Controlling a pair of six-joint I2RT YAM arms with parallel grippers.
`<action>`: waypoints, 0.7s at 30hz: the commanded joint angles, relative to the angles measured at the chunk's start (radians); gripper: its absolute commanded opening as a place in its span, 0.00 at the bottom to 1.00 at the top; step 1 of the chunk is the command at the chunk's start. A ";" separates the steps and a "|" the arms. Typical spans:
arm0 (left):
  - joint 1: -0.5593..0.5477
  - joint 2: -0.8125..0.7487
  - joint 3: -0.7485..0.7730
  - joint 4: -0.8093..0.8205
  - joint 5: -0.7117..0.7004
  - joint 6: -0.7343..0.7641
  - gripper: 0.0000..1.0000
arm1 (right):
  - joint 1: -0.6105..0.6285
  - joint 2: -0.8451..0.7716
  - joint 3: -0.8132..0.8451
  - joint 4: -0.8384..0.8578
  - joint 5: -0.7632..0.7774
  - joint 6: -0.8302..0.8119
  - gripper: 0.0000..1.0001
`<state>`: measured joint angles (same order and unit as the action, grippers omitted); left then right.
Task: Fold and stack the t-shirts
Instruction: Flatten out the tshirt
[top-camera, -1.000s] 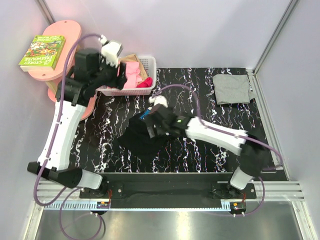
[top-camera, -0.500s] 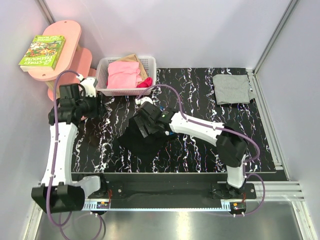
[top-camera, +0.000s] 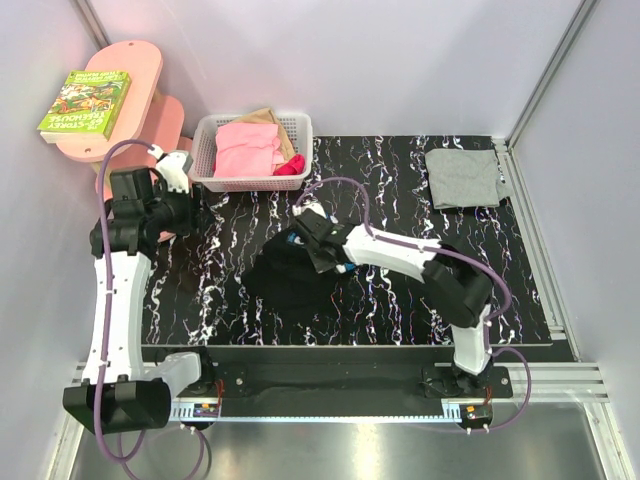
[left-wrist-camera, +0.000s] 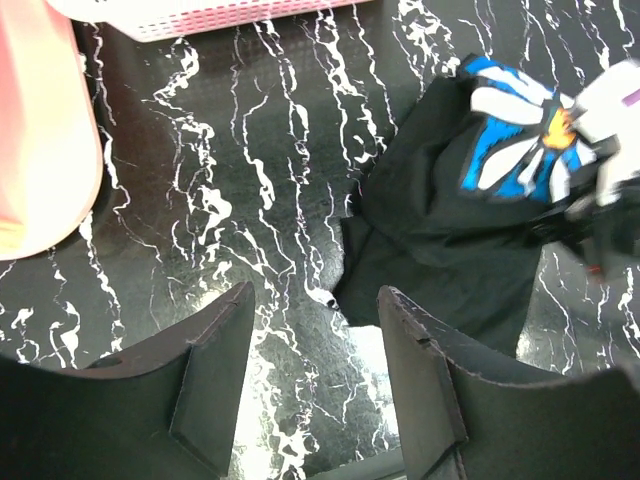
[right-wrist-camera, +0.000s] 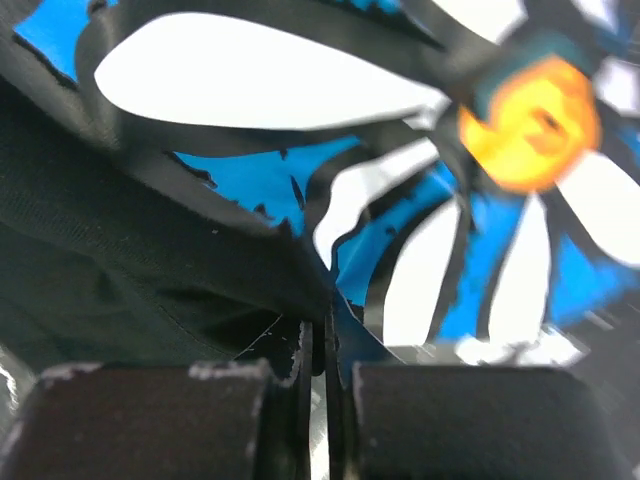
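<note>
Right gripper (right-wrist-camera: 325, 345) pinches edge of black flower-print t-shirt (left-wrist-camera: 440, 240); left gripper (left-wrist-camera: 315, 310) spread, over marbled table (left-wrist-camera: 200, 150); grey t-shirt (top-camera: 463, 178) folded, far right.

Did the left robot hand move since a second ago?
Yes. In the top view the left gripper was over the white basket; now it is left of it, nearer the pink stool.
</note>
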<state>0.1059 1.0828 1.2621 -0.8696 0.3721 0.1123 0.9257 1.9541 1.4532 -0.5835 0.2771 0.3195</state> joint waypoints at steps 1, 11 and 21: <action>0.005 0.034 0.010 0.026 0.076 0.033 0.57 | -0.066 -0.269 -0.016 -0.116 0.212 0.036 0.00; -0.277 0.210 -0.075 -0.026 -0.059 0.187 0.56 | -0.183 -0.599 -0.218 -0.400 0.056 0.208 0.01; -0.500 0.538 0.025 0.021 -0.191 0.152 0.46 | -0.185 -0.785 -0.384 -0.622 0.119 0.463 0.52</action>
<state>-0.4053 1.5448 1.1946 -0.8944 0.2626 0.2699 0.7380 1.2758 1.0527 -1.0908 0.3447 0.6540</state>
